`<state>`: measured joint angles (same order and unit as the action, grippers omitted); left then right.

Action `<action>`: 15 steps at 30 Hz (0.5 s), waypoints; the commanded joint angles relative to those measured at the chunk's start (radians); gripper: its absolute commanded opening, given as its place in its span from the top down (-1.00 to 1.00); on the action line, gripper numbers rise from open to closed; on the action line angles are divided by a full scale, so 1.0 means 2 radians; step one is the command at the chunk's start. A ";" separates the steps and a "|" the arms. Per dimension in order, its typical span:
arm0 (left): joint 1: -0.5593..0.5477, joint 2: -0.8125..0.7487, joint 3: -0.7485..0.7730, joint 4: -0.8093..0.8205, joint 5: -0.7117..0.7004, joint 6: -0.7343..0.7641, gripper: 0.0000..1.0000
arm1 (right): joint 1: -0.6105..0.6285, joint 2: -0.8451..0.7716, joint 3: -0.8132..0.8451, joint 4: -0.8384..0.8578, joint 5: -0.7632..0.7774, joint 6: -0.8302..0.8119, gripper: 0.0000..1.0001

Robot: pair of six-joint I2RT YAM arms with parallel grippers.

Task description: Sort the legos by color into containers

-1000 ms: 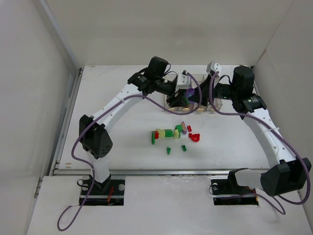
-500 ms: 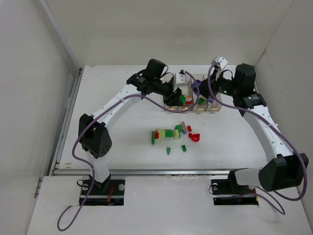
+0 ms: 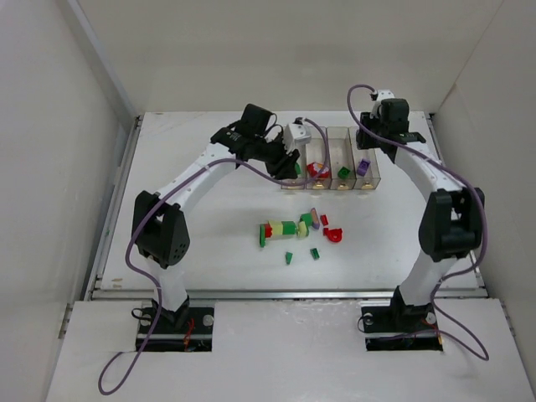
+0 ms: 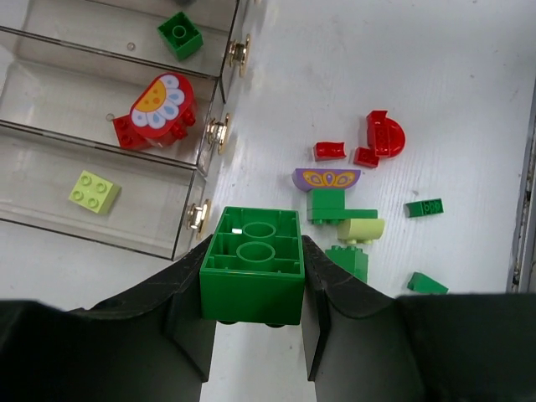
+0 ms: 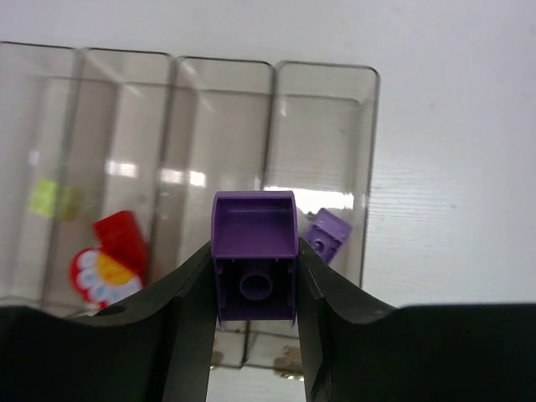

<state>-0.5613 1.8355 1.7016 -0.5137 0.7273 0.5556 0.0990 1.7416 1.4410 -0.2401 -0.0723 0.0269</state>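
White desk [image 3: 209, 243], plain pale walls [image 3: 293, 50], both pincers loaded

Left pincer [image 4: 251, 280] clamps a green brick [image 4: 253, 251] just in front of the containers [image 3: 343, 142]. Right pincer [image 5: 254, 264] clamps a purple brick [image 5: 254, 234] over the row. Loose legos [image 3: 297, 230] sit mid-desk. From above, the left arm [image 3: 201, 172] covers the row's left end, so the left grip barely shows.
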 commanded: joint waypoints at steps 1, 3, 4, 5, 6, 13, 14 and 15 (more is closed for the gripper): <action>0.006 -0.033 -0.009 0.004 0.000 0.001 1.00 | -0.010 0.046 0.071 -0.030 0.091 0.012 0.83; 0.011 -0.038 -0.022 0.004 0.000 0.007 1.00 | -0.010 0.061 0.085 -0.036 0.085 0.003 0.52; 0.016 -0.038 -0.022 0.004 0.000 0.007 1.00 | -0.010 0.067 0.095 -0.036 0.077 -0.004 0.32; 0.016 -0.038 -0.022 0.004 0.000 0.007 1.00 | -0.010 0.081 0.100 -0.036 0.070 -0.009 0.11; 0.016 -0.038 -0.022 0.004 0.000 0.007 1.00 | -0.010 0.087 0.107 -0.040 0.065 -0.014 -0.21; 0.016 -0.047 -0.026 -0.001 0.011 0.017 1.00 | -0.010 0.077 0.133 -0.073 0.039 -0.008 -1.00; 0.016 -0.047 -0.026 -0.001 0.016 0.017 1.00 | -0.004 0.067 0.123 -0.073 0.030 -0.015 -1.00; 0.016 -0.047 -0.026 -0.006 0.016 0.022 1.00 | 0.000 0.038 0.101 -0.059 0.020 -0.023 -1.00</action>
<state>-0.5285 1.8164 1.6569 -0.5167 0.7219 0.5728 0.0814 1.9392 1.6531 -0.3710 0.0216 0.0048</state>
